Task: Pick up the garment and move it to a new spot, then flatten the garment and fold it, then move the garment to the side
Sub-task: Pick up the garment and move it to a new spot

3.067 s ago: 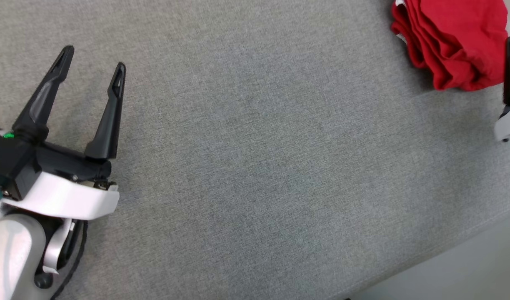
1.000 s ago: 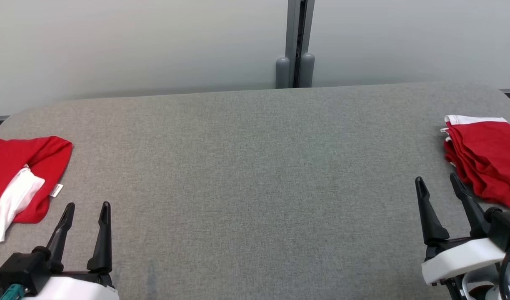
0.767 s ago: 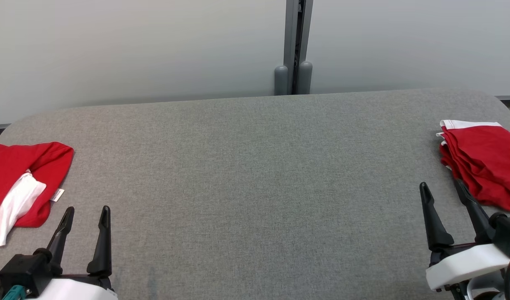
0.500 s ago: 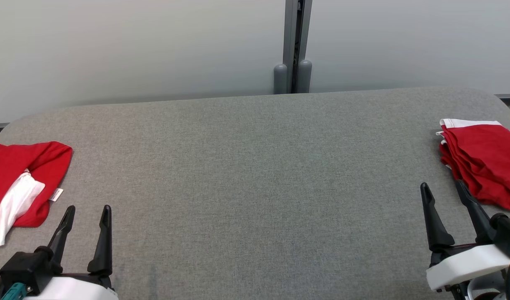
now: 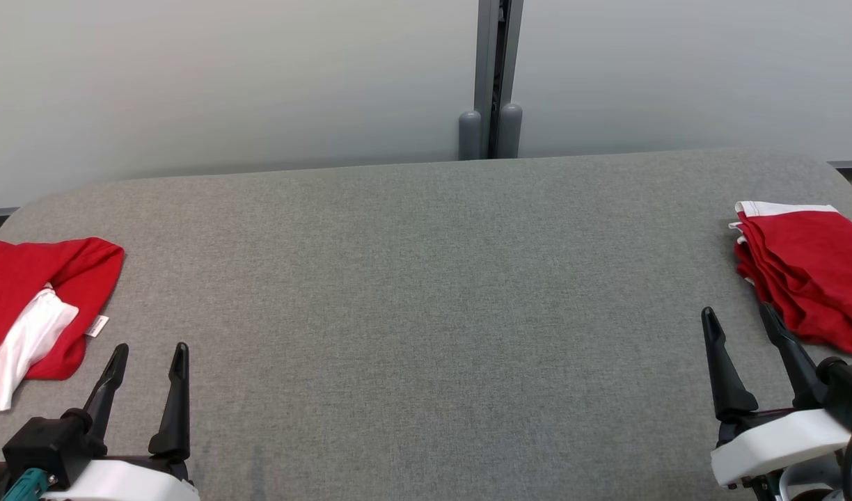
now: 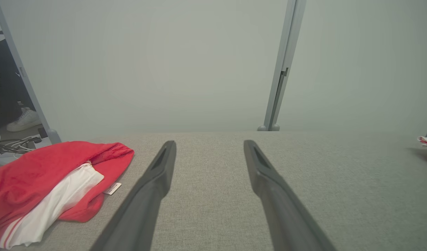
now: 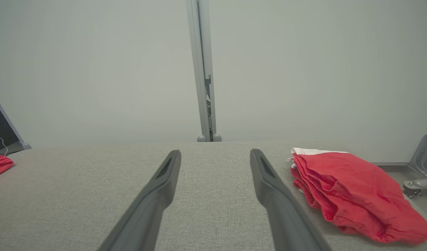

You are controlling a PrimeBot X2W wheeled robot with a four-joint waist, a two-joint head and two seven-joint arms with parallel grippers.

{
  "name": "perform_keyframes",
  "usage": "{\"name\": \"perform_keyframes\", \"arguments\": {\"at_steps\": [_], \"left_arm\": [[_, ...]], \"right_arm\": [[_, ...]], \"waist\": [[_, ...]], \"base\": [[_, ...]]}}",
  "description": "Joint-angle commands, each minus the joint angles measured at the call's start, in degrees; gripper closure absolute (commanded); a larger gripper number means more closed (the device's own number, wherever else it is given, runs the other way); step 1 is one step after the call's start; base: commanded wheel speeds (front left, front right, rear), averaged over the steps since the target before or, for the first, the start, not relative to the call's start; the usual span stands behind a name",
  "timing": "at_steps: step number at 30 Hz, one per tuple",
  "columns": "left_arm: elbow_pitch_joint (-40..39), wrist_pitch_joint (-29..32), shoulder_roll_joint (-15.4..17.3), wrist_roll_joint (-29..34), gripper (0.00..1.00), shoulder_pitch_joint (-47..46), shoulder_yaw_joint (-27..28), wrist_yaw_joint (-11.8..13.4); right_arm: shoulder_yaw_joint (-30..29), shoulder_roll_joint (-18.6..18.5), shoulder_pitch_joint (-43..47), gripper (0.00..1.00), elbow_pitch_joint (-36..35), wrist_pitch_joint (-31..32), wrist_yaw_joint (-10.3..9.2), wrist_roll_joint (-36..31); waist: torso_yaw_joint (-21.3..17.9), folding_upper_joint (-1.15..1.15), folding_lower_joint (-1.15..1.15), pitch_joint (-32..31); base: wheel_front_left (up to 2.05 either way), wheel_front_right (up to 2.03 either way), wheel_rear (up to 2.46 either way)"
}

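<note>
On grey table [image 5: 426, 278] | red garments: two; left garment [image 5: 64, 271]; right garment [image 5: 809, 278] | jaws: two pairs; spread

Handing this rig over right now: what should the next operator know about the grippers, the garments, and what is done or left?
Left gripper: open, empty, at the near left of the table.
Right gripper: open, empty, near right, just short of the folded red garment.
Done: that garment looks folded and set aside at the right end.
Left: the crumpled red-and-white garment at the left end likely needs moving, flattening, folding.
</note>
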Motion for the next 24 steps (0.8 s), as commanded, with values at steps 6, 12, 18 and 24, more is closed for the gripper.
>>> {"name": "perform_keyframes", "arguments": {"at_steps": [6, 12, 18, 24], "left_arm": [[0.08, 0.01, 0.05, -0.57, 0.0, -1.16, 0.13, 0.53], [0.26, -0.8, -0.01, -1.19, 0.0, -2.62, 0.9, 0.37], [1.01, -2.32, 0.04, -2.18, 0.0, -3.97, 2.35, 0.06], [2.04, -4.04, -0.39, -3.23, 0.0, -5.29, 3.29, -0.94]], "right_arm": [[-0.09, 0.04, 0.81, 0.0, 0.15, -0.21, 0.02, 0.43], [0.6, 0.13, 0.98, 0.0, -1.0, 0.28, 0.02, 0.83], [2.8, 0.23, 0.0, 0.0, -2.13, 0.73, 0.02, 1.34], [5.31, 0.22, -1.17, 0.0, -2.93, 1.33, 0.02, 1.41]], "waist": [[1.74, 0.0, 0.0, -0.69], [6.37, 0.0, 0.0, -0.27], [13.64, 0.0, 0.0, 0.22], [20.75, 0.0, 0.0, 0.48]], "base": [[0.0, 0.0, 0.0], [0.0, 0.0, 0.0], [0.0, 0.0, 0.0], [0.0, 0.0, 0.0]]}}
